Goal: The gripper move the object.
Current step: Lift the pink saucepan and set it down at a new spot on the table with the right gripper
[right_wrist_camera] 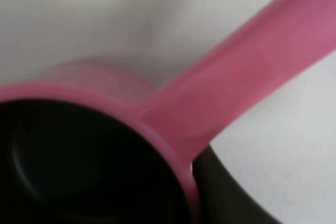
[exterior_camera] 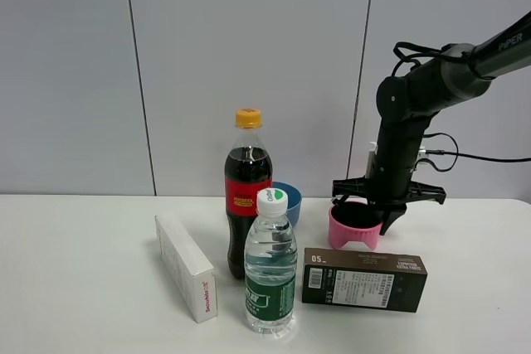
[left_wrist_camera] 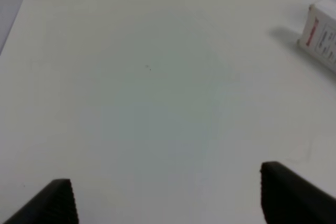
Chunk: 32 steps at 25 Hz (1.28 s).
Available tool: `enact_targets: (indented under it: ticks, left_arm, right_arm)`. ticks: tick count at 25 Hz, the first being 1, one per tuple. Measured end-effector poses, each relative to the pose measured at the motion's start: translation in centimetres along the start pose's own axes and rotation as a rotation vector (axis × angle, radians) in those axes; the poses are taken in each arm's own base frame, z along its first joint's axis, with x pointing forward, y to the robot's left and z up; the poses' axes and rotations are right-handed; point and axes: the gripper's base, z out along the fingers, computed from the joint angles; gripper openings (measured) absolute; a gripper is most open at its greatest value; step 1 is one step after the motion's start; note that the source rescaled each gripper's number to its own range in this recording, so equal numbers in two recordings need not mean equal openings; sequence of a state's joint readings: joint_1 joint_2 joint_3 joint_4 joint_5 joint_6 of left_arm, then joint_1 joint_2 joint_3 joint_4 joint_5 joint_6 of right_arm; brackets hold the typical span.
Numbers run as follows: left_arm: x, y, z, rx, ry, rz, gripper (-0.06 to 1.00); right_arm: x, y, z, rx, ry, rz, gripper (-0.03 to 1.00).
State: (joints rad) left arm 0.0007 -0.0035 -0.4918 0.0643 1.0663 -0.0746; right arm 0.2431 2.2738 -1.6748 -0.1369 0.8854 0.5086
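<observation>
Your right gripper (exterior_camera: 372, 215) rests over the pink scoop cup (exterior_camera: 355, 234), one finger (right_wrist_camera: 231, 198) just outside its wall beside the handle (right_wrist_camera: 252, 61). It is shut, pinching the wall. This looks like the grasp step: confirm the grip, then lift. Your left gripper (left_wrist_camera: 168, 198) hangs spread, idle.

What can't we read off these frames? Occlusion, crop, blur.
1. Right claw on the pink scoop cup: in exterior high the fingertips are partly hidden at the rim, and right wrist is blurred. Still, the claw is shut.
2. Cup base: exterior high, behind the dark box.
3. Blue bowl: exterior high, mostly behind the cola bottle.
4. White box: left wrist, cut by the frame edge, print unreadable.
</observation>
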Motion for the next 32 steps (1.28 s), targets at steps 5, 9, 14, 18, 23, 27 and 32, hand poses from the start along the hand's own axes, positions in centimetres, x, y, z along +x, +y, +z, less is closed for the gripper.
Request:
enact_targets:
  ticks: [5,9,14,18,23,27,32]
  left_arm:
    - [0.0,0.0,0.0,0.0,0.0,0.0,1.0]
    - [0.0,0.0,0.0,0.0,0.0,0.0,1.0]
    - [0.0,0.0,0.0,0.0,0.0,0.0,1.0]
    - [0.0,0.0,0.0,0.0,0.0,0.0,1.0]
    - [0.0,0.0,0.0,0.0,0.0,0.0,1.0]
    - [0.0,0.0,0.0,0.0,0.0,0.0,1.0]
    - [0.0,0.0,0.0,0.0,0.0,0.0,1.0]
  right_arm:
    - [0.1,-0.1,-0.1,0.01,0.018,-0.056,0.01]
    - [0.2,-0.2,-0.9,0.016,0.028,-0.077,0.0]
    - [-0.1,-0.4,-3.7,0.003,-0.011,-0.114,0.0]
    - [-0.1,-0.9,-7.3,-0.008,-0.049,-0.151,0.0]
    - [0.3,-1.8,-12.9,-0.024,-0.114,-0.177,0.0]
    - [1.4,-2.5,-19.1,-0.063,-0.23,-0.18,0.0]
    - [5.2,-1.4,-27.4,-0.15,-0.413,-0.292,0.0]
